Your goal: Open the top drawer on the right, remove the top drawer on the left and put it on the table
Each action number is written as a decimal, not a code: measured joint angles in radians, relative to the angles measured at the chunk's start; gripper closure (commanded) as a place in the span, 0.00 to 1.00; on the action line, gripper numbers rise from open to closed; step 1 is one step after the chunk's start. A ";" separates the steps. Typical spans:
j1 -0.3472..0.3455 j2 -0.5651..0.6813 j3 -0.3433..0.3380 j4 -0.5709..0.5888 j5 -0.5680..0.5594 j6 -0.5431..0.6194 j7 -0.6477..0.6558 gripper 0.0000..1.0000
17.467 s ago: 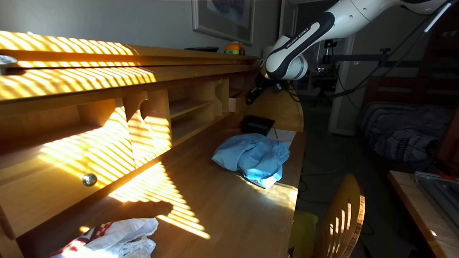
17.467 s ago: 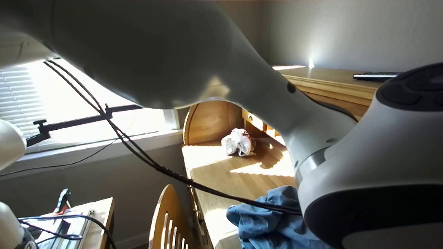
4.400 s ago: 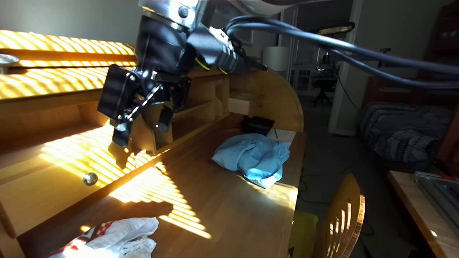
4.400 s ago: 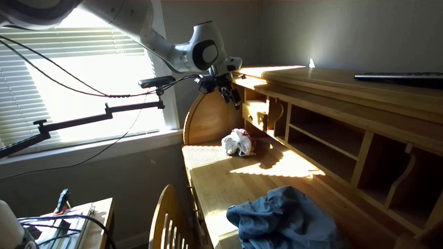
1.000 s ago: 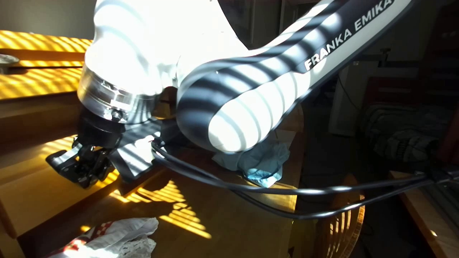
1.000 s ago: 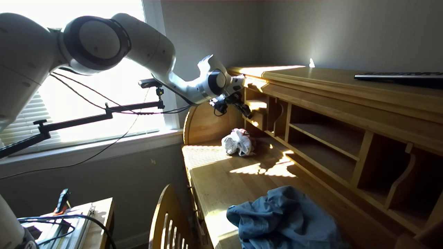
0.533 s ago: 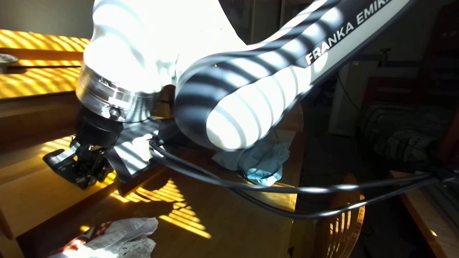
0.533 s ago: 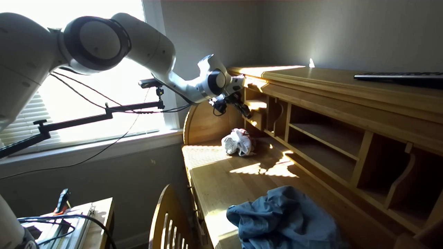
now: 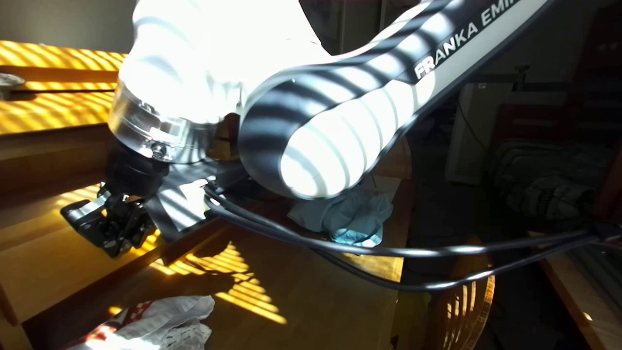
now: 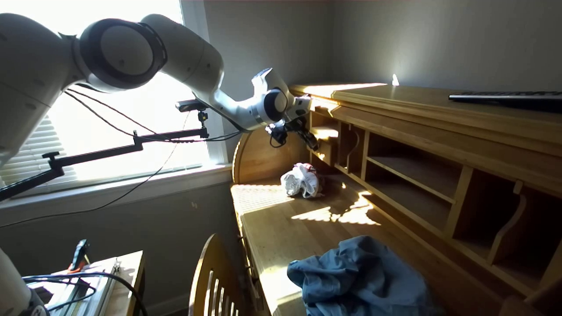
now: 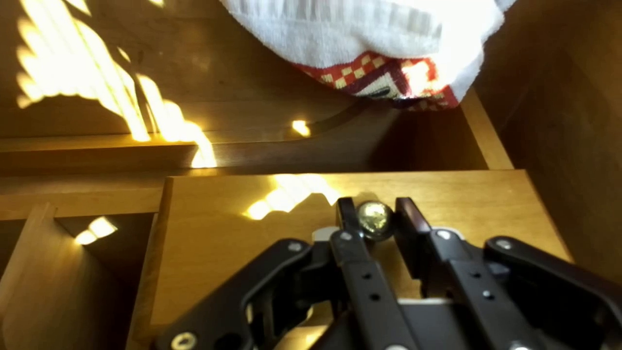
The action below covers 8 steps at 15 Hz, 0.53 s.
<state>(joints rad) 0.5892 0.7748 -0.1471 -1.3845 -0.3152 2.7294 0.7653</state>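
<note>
Wrist view, left to right: desk (image 11: 218, 87), light wood, ragged sun strips at 10 o'clock, open pigeonhole (image 11: 58, 277) at 8. Drawer front (image 11: 228, 248) from 7 round to 4 o'clock: flat, pale, lit patch near its upper edge. Gripper (image 11: 375, 209) at 4 o'clock, fingers clamped on the drawer's round shiny knob (image 11: 375, 221). White cloth (image 11: 359, 43), part red-checked, on the desk at 1 o'clock. In an exterior view, arm (image 9: 325, 146) masks much of the desk; blue cloth (image 9: 357, 218) heaped between 4 and 5 o'clock, cables (image 9: 418, 253) crossing its lower edge.
</note>
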 measured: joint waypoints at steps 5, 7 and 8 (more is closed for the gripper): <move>-0.011 -0.033 0.021 -0.047 0.002 0.009 0.000 0.94; -0.010 -0.044 0.024 -0.059 0.002 0.003 0.000 0.94; -0.009 -0.048 0.025 -0.063 0.002 -0.002 0.000 0.94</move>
<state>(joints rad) 0.5802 0.7266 -0.1225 -1.4478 -0.3134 2.7269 0.7653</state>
